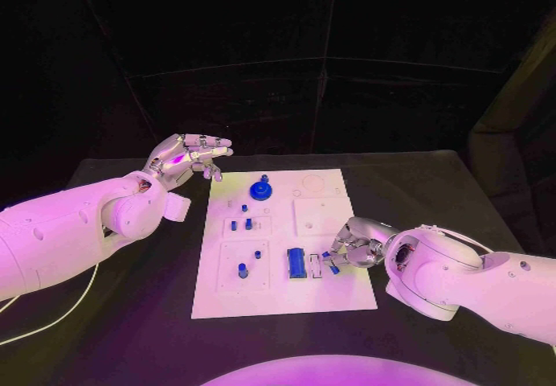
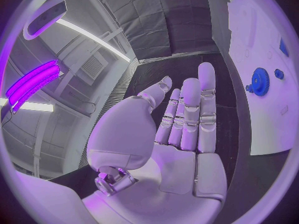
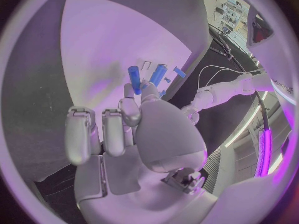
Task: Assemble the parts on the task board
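White and flat, the task board (image 1: 319,293) lies in the middle of the black table (image 1: 440,185), with the two hands at opposite edges of it. The right hand (image 1: 353,248) rests over the board's right edge, fingers curled in toward a small blue piece (image 1: 333,268) just below its fingertips. In the right wrist view a blue peg (image 3: 134,79) rises at the fingertips and seems to be pinched there, though the thumb hides the contact, so I cannot tell whether it is truly held. Just beside that hand, further onto the board, lies a blue rectangular block (image 1: 296,263).

The left hand (image 1: 186,158) hovers off the board's far left corner, above the table, holding nothing; its fingers (image 2: 190,109) are extended, slightly apart. A blue gear (image 1: 262,190) stands on the board near this hand, towards the board's middle. Further small blue parts (image 1: 243,271) sit in the board's left panels, between the two hands.
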`<state>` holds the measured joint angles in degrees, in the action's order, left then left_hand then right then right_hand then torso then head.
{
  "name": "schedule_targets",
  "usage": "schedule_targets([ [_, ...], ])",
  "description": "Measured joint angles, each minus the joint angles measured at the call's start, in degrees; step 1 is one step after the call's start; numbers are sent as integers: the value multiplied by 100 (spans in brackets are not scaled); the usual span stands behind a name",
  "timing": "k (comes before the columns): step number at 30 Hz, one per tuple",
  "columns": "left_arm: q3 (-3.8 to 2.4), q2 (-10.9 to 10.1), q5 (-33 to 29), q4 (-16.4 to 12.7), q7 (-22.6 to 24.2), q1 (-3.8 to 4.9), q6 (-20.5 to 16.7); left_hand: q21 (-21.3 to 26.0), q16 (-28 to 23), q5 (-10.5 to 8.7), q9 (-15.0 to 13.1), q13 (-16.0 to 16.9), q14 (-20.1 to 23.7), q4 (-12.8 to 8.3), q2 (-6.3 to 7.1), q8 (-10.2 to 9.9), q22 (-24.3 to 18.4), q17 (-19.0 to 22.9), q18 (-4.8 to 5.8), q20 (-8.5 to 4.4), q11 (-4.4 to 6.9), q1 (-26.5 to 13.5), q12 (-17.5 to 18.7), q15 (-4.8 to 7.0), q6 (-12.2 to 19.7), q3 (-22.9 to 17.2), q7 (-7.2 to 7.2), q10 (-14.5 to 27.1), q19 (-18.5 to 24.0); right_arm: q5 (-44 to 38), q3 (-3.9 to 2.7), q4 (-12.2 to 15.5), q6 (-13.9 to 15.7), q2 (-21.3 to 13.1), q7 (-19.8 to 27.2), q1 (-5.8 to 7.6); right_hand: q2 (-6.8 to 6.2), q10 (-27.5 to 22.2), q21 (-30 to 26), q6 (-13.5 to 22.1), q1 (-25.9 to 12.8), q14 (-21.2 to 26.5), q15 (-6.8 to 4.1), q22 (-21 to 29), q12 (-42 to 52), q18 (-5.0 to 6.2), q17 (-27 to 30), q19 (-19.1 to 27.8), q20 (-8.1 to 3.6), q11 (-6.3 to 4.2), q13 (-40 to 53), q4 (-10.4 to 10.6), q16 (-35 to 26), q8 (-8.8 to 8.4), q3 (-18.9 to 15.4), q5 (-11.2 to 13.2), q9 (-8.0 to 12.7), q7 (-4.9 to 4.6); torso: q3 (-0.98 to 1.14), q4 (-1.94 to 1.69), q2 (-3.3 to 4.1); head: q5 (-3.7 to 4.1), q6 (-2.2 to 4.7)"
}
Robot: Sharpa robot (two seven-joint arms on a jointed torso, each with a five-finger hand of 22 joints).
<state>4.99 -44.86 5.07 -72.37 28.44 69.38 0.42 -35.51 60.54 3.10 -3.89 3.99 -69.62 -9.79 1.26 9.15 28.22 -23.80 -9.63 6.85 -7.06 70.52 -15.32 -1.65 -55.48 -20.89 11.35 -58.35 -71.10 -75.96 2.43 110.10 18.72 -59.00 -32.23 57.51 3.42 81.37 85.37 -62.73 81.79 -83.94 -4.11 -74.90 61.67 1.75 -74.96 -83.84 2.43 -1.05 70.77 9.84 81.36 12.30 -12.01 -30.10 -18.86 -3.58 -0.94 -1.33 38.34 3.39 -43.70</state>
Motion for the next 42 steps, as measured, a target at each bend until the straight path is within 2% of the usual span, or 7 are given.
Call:
schedule_targets([
  [6, 0, -10, 0, -6, 0, 0, 0, 0, 0, 0, 0, 0, 0, 0, 0, 0, 0, 0, 0, 0, 0, 0, 0, 0, 0, 0, 0, 0, 0, 136, 0, -110, 34, 177, -37, 0, -100, 74, 23, -106, -160, -11, -33, 0, 141, -1, 0, -22, -22, -9, 39, 138, 17, 0, 14, -8, -14, 37, -2, -14, 3, 3, 1],
  [11, 0, -10, 0, -9, 0, 0, 0, 0, 0, 0, 0, 0, 0, 0, 0, 0, 1, 0, 0, 0, 0, 0, 0, 0, 0, 0, 0, 0, 0, 194, 0, -199, 30, 322, -107, 0, -100, 74, 23, -106, -160, -11, -33, 0, 147, -1, 1, -22, -22, -9, 109, 153, 17, 0, 29, -8, -16, 37, -1, -9, 5, -31, -10],
  [17, 0, -7, 0, -12, -1, 0, 2, 0, 0, 0, 0, 0, 0, 0, 0, 0, 1, 0, 0, 0, 0, 0, 0, 0, 0, 0, 0, 0, 0, 202, 0, -287, 8, 443, -215, 0, -76, 74, 23, -123, -183, -11, -32, 0, 147, -1, 1, -22, -22, -9, 113, 193, 17, 0, 37, -7, -16, 54, 2, -3, 7, -32, -20],
  [35, 0, 2, 0, -7, -4, 1, 13, 0, 0, 0, 0, 0, 0, 0, 0, 0, 2, -1, 0, 0, 0, 0, 0, 0, 0, 0, 0, 0, 0, 117, -13, -338, -256, 550, -418, 14, -167, 94, 23, -194, -318, -11, -32, 0, 145, 0, 2, -22, -21, -29, 115, 347, 17, -16, 88, -7, -23, 52, 5, 1, -1, -49, -49],
  [42, 0, 4, 0, -2, -6, 1, 17, 0, 0, 0, 0, 0, 0, 0, 0, 0, 2, -1, 0, 0, 0, 0, 0, 0, 0, 0, 0, 0, 0, 93, -11, -324, -347, 547, -425, 13, -143, 94, 23, -214, -340, -11, -32, 0, 144, 0, 2, -22, -21, -29, 114, 377, 17, -16, 89, -7, -31, 71, 7, 1, -2, -54, -55],
])
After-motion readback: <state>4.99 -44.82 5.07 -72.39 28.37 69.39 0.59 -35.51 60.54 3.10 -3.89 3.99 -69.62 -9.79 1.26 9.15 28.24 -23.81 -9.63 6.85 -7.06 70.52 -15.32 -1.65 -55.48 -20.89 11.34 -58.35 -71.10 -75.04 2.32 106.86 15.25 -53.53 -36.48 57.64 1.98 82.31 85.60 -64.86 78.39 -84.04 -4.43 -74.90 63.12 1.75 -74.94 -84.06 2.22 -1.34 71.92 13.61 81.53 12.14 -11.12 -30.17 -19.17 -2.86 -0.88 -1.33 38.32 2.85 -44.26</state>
